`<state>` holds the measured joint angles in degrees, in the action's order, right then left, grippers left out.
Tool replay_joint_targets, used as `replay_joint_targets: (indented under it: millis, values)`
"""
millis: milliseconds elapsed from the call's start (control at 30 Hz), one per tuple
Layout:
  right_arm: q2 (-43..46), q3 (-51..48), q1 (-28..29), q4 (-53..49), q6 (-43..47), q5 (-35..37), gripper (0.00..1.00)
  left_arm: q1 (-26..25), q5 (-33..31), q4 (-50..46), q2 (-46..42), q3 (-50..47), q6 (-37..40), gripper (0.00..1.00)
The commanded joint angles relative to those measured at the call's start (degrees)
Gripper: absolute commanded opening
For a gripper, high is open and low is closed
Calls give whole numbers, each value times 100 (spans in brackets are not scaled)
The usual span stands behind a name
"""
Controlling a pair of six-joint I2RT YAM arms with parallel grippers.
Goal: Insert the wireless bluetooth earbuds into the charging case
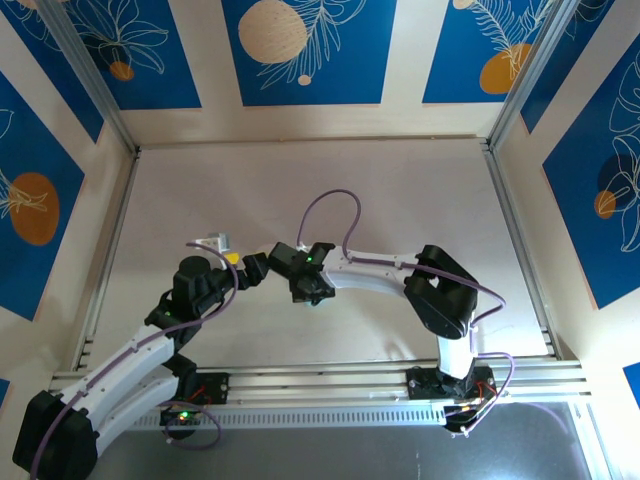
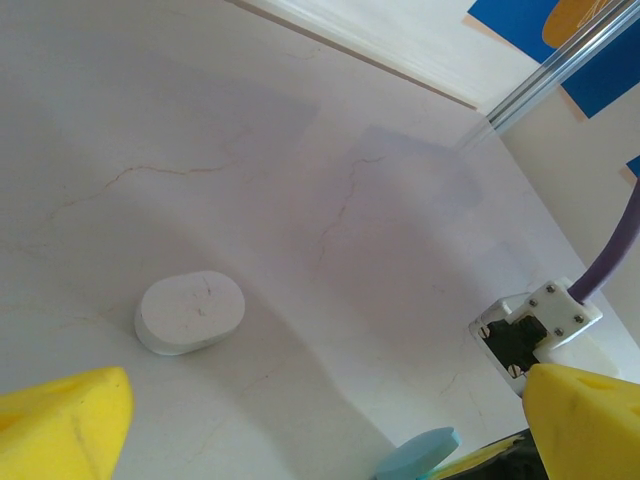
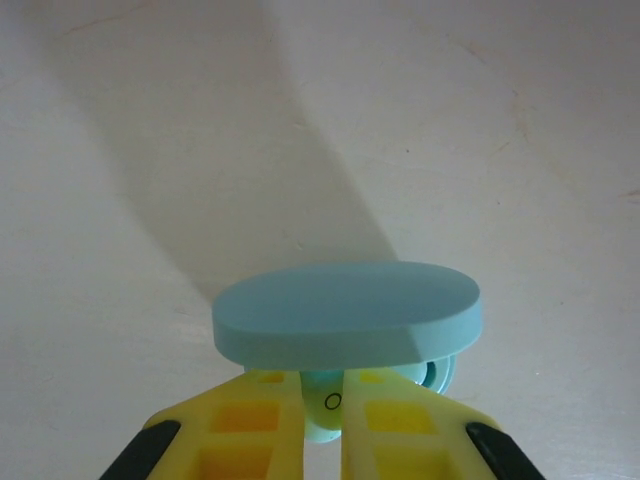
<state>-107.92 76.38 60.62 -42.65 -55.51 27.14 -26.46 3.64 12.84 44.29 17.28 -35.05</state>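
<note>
My right gripper [image 3: 322,388] is shut on a pale blue earbud [image 3: 327,412] that carries a small ring mark. The earbud sits just under the raised lid [image 3: 346,315] of a pale blue charging case, and part of the case's base [image 3: 441,372] shows to the right. My left gripper [image 2: 328,405] is wide open with nothing between its yellow fingers [image 2: 62,425]. A shut white oval case [image 2: 190,311] lies on the table ahead and to its left. The blue lid [image 2: 418,458] shows at the bottom of the left wrist view. From above, the two grippers [image 1: 248,268] [image 1: 312,291] meet near the table's middle.
The pale table [image 1: 400,200] stretches away behind the arms, bounded by aluminium rails [image 1: 518,230] and blue patterned walls. The right arm's white wrist mount [image 2: 530,325] and purple cable [image 2: 620,245] stand close to my left gripper's right finger.
</note>
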Motion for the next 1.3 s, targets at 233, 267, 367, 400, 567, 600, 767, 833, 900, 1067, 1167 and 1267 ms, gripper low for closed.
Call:
replay_joint_targets:
  millis: [233, 267, 367, 400, 567, 600, 767, 833, 900, 1067, 1167, 1267]
  values:
    - [-60, 58, -37, 66, -32, 7, 12, 79, 93, 96, -44, -75, 33, 100]
    - [-77, 74, -33, 63, -30, -4, 12, 79, 93, 96, -47, -75, 40, 100]
    - [-132, 93, -33, 62, -39, -30, 12, 79, 102, 87, -65, -75, 37, 100]
    - [-158, 104, -33, 51, -39, -41, 12, 79, 102, 87, -69, -73, 33, 100]
    - [-208, 102, -41, 58, -48, -72, 12, 76, 102, 69, -87, -70, 27, 100]
    - [-203, 103, -34, 55, -55, -76, 13, 79, 111, 70, -95, -71, 26, 100]
    - [-154, 121, -17, 74, -34, -122, 19, 79, 111, 62, -108, -75, 25, 100]
    - [-101, 139, -2, 74, -15, -147, 22, 79, 112, 61, -121, -75, 24, 100]
    - [-40, 147, 6, 70, 5, -165, 24, 79, 111, 61, -122, -75, 31, 100]
    - [128, 98, 18, 69, 14, -182, 27, 79, 111, 61, -119, -75, 28, 100]
    - [189, 36, 25, 115, 12, -234, 27, 79, 111, 61, -115, -75, 25, 100]
    - [310, -17, 46, 149, 5, -238, 27, 80, 111, 69, -123, -75, 31, 100]
